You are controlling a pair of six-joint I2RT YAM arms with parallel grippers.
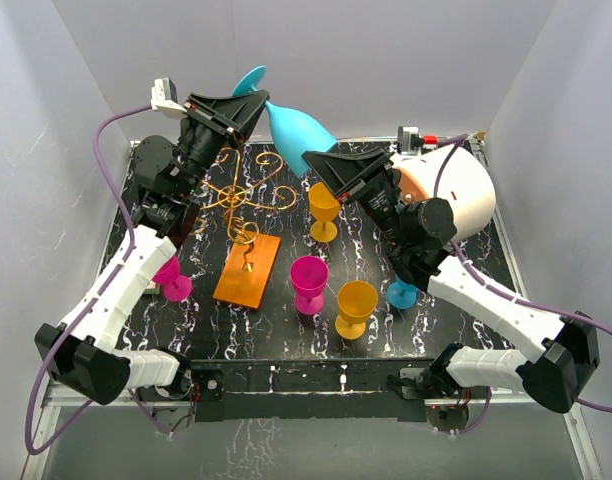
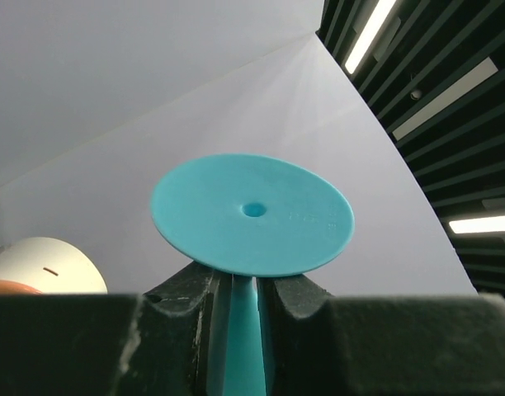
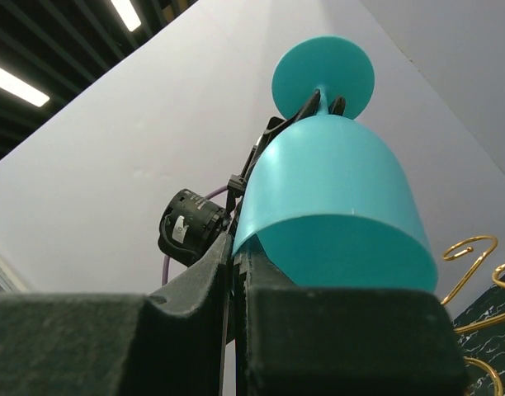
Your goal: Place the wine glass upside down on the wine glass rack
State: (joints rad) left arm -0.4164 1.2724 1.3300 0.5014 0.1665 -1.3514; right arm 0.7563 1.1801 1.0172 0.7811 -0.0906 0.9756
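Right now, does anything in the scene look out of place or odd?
Yes: the teal wine glass hangs sideways in the air near the wine glass rack, held by both arms at once: left gripper on its stem, right gripper on its bowl rim. Nothing looks spilled or broken.

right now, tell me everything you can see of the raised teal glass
Teal glass: smooth opaque plastic, round bowl, thin stem, flat disc foot with a central dimple. Held tilted in the air near the rack, foot toward the back wall. Left pincer clamps the stem; right pincer pinches the bowl's rim.
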